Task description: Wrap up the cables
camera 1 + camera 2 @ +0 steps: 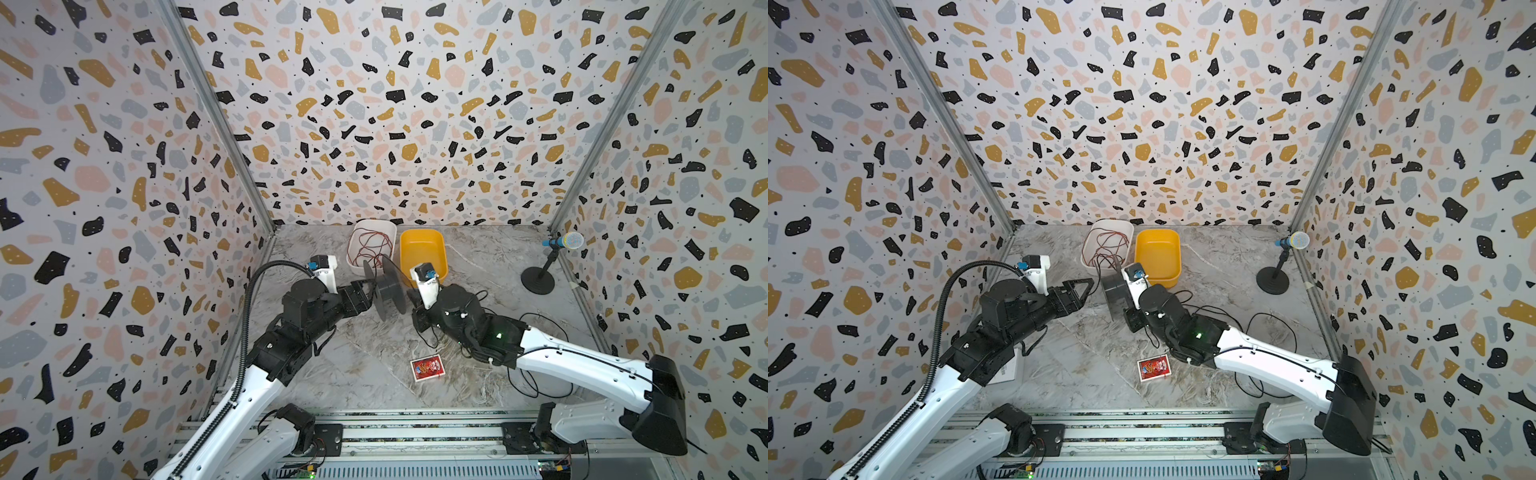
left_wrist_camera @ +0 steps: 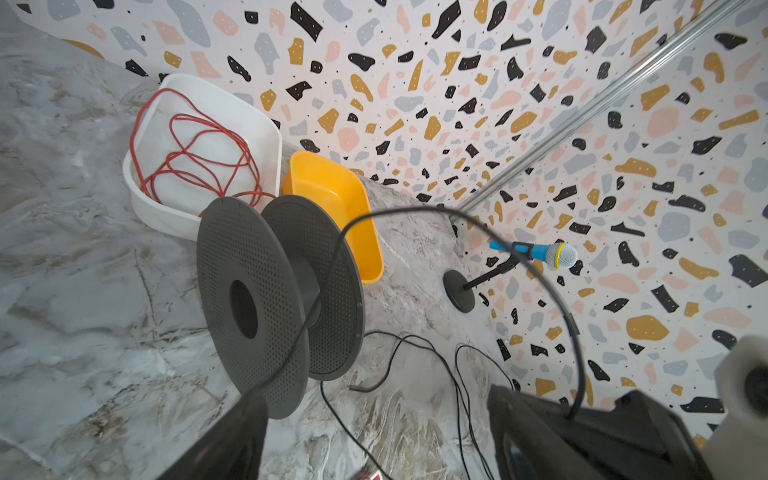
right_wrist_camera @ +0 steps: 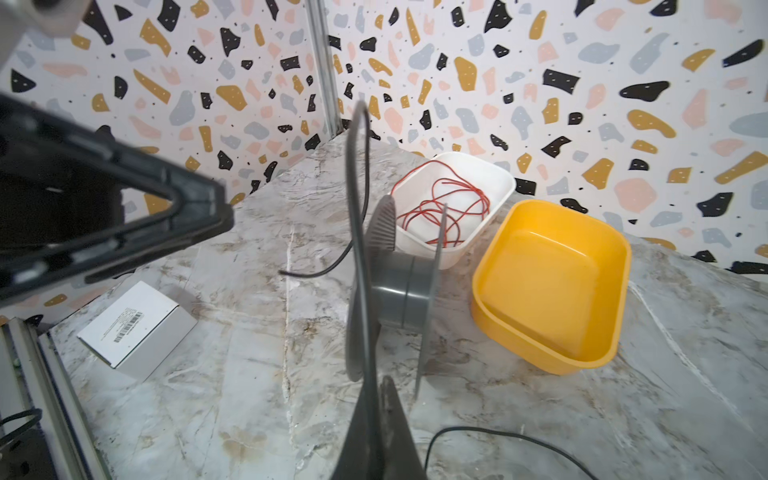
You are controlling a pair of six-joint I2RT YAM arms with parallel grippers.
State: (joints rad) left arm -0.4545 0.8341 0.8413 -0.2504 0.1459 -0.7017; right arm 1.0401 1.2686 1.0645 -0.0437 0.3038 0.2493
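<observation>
in both top views the cable point(image 1: 540, 316) lies in loose loops on the counter point(image 1: 374, 357) by my right arm, right of the standing spool point(image 1: 388, 289). my left claw point(image 1: 1086, 293) sits just left of the spool.

left wrist view: the cable arcs over the spool, and my left claw is spread wide, empty.

right wrist view: my right claw point(image 3: 376, 409) is pinched tight on the cable, whose free end hangs loose near my left claw.

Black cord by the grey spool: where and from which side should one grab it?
Probably the raised arc of the black cord near the spool, from the side, jaws across its run: that stretch hangs clear of the table, while the loops lie flat on it.
</observation>
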